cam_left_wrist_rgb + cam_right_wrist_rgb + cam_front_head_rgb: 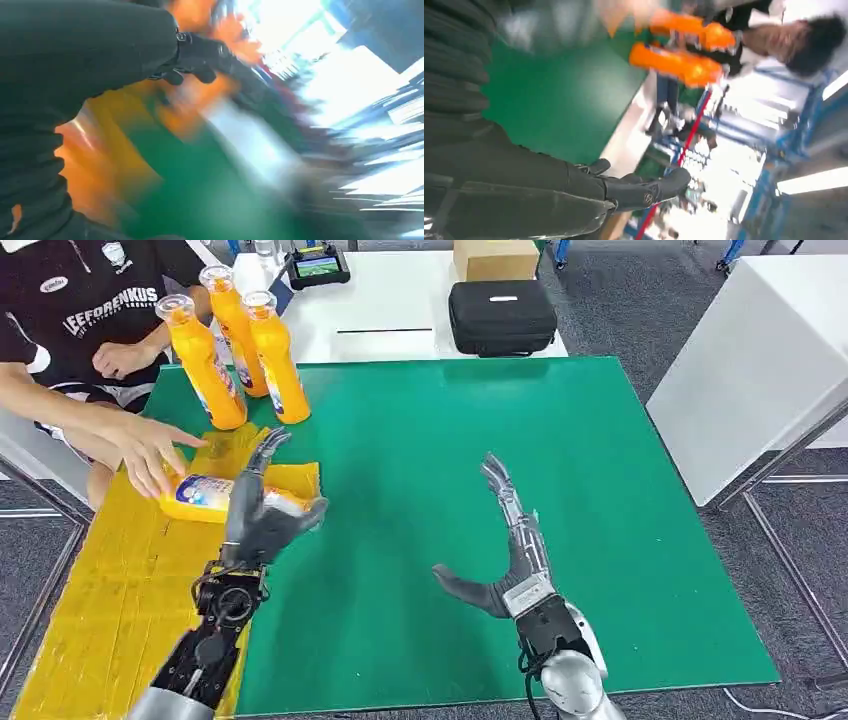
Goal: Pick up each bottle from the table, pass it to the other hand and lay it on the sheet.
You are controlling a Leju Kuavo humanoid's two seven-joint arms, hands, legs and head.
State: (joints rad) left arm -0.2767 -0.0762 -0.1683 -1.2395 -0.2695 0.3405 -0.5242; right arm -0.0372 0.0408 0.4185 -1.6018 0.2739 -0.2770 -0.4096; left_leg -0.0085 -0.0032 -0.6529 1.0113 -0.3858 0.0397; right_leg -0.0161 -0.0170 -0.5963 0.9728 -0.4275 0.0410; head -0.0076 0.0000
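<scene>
Head view: left hand (262, 515), fingers spread, hovers over lying orange bottle (215, 496) on yellow sheet (120, 590), which a person's hand (148, 455) touches. Right hand (505, 560) spread, empty.
</scene>
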